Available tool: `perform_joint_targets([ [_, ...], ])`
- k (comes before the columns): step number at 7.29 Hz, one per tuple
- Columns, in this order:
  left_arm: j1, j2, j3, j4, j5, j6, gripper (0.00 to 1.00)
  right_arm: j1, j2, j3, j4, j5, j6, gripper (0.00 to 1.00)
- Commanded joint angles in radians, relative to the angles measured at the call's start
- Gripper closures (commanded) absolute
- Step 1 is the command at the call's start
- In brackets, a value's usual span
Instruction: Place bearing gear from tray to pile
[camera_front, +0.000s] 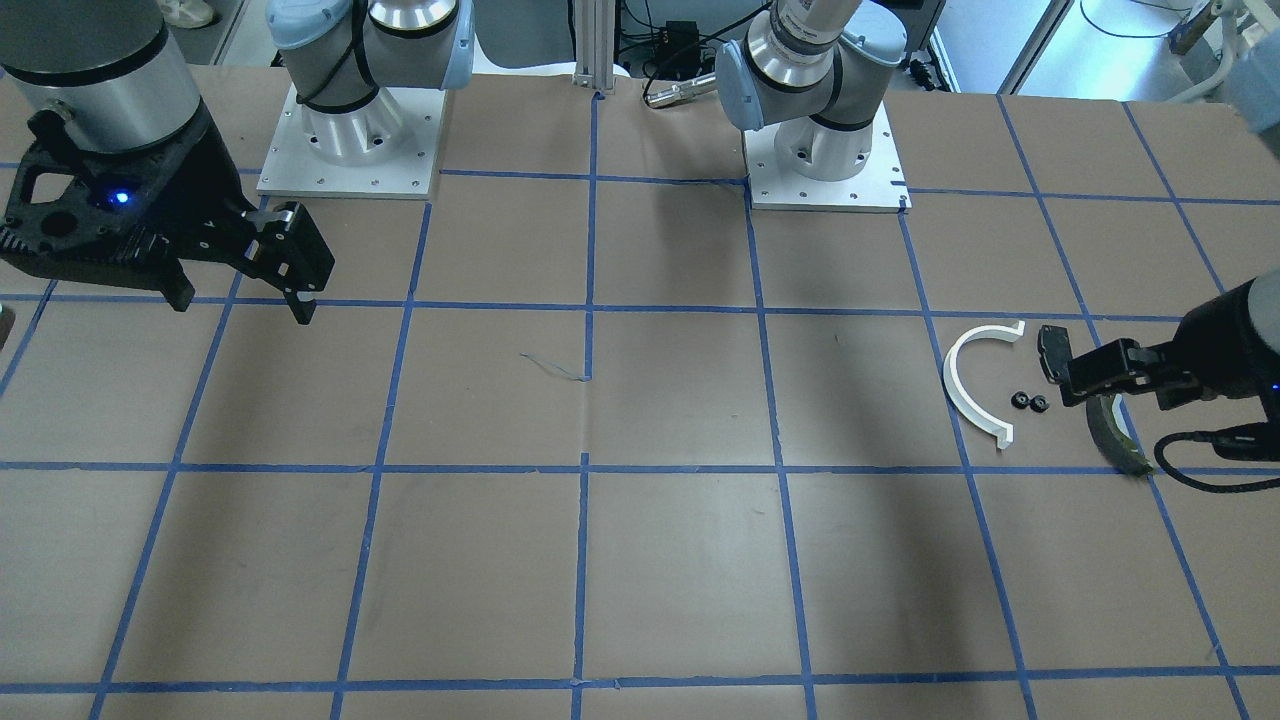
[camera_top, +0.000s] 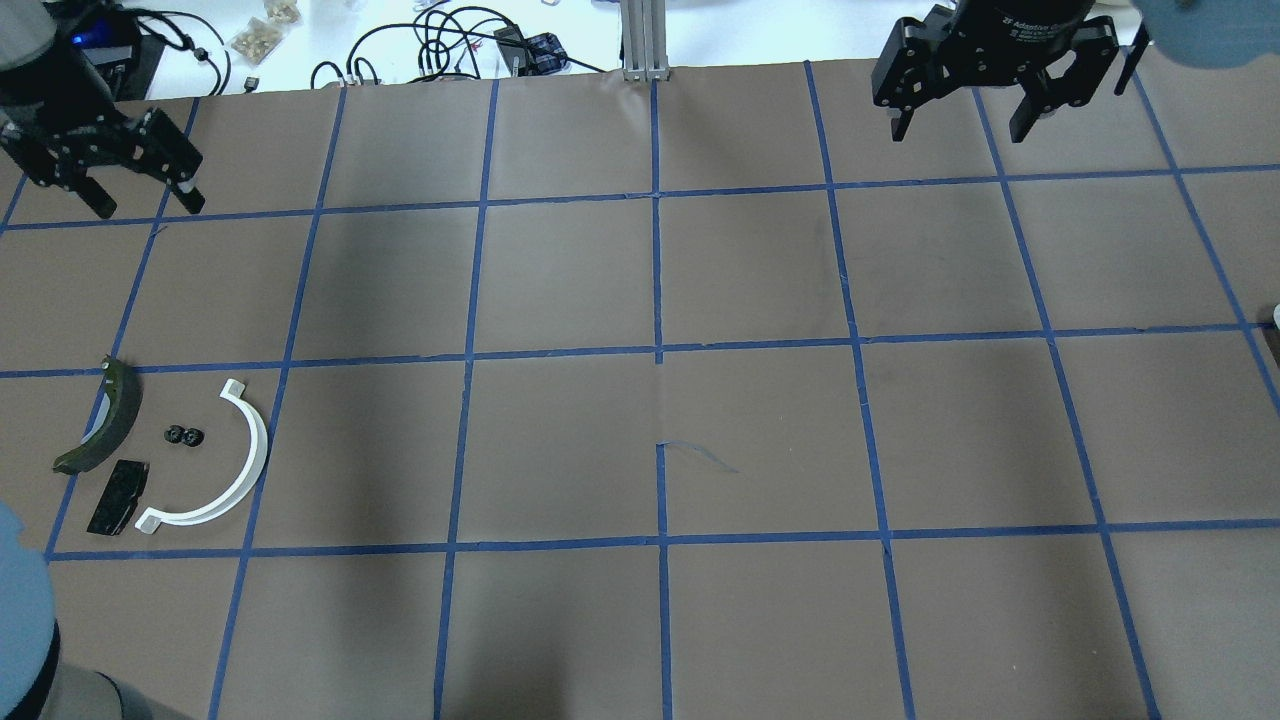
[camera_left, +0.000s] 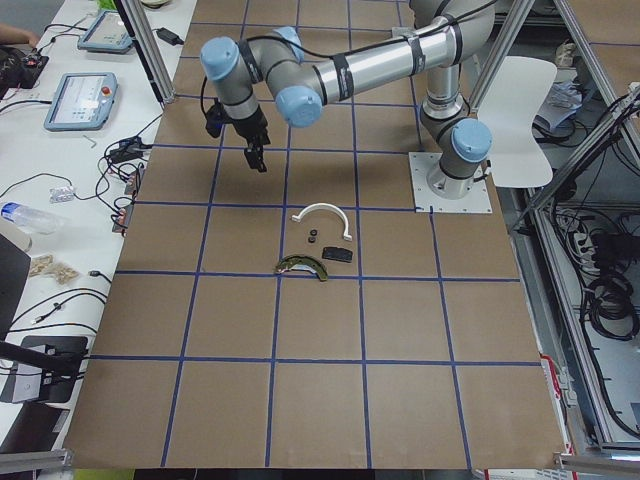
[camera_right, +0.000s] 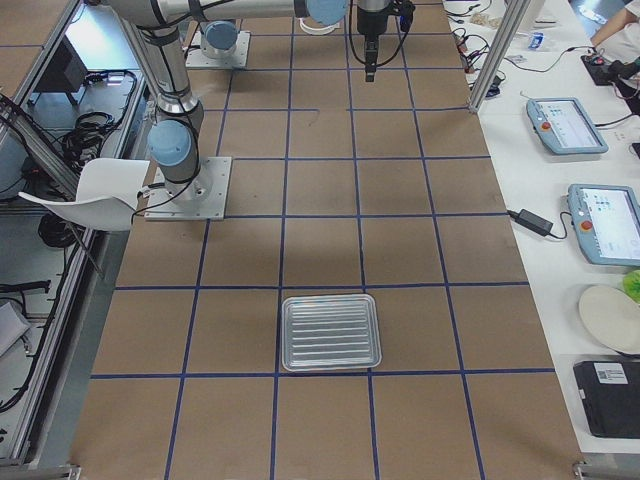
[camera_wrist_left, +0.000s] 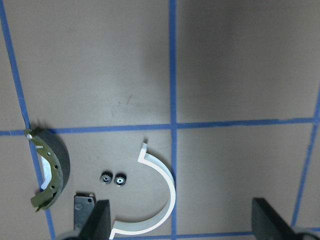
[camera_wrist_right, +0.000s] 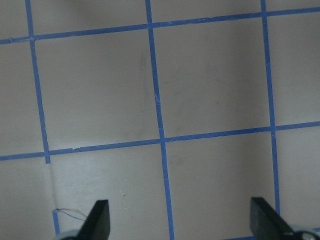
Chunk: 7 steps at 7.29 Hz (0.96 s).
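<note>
Tray: a clear ribbed rectangular plastic tray (camera_right: 330, 335) is seen lying flat on the brown papered surface (camera_top: 760, 270) with its blue tape grid, at the robot's right end.
Pile: the pile (camera_left: 318, 240) is laid out at the robot's left end. It is made up of a white half-ring arc (camera_top: 260, 445), a small black rectangular pad (camera_top: 118, 497) just beside one arc tip, and a dark olive curved shoe-like piece (camera_top: 122, 410).
Bearing gears: two small black toothed bearing gears (camera_top: 185, 435) are found side by side between shoe and arc, touching neither.
Left gripper: the left gripper (camera_top: 148, 208) is held above the surface beyond the pile, its fingers (camera_wrist_left: 100, 222) spread wide.
Right gripper: the right gripper (camera_top: 960, 135) is held over the far side, fingers likewise parted.
</note>
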Motion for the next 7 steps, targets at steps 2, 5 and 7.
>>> perform_joint_targets([
  [2,-0.248,0.074,0.095,-0.076,-0.044,-0.241,0.0,0.0,0.001,-0.002,0.0,-0.004,0.002,0.0],
  [5,-0.357,0.087,0.002,-0.065,-0.072,-0.411,0.0,0.0,0.001,0.005,0.0,-0.001,-0.003,0.0],
  [7,-0.343,0.153,-0.093,-0.017,-0.062,-0.4,0.0,0.0,0.001,0.005,0.0,0.004,-0.001,0.0],
])
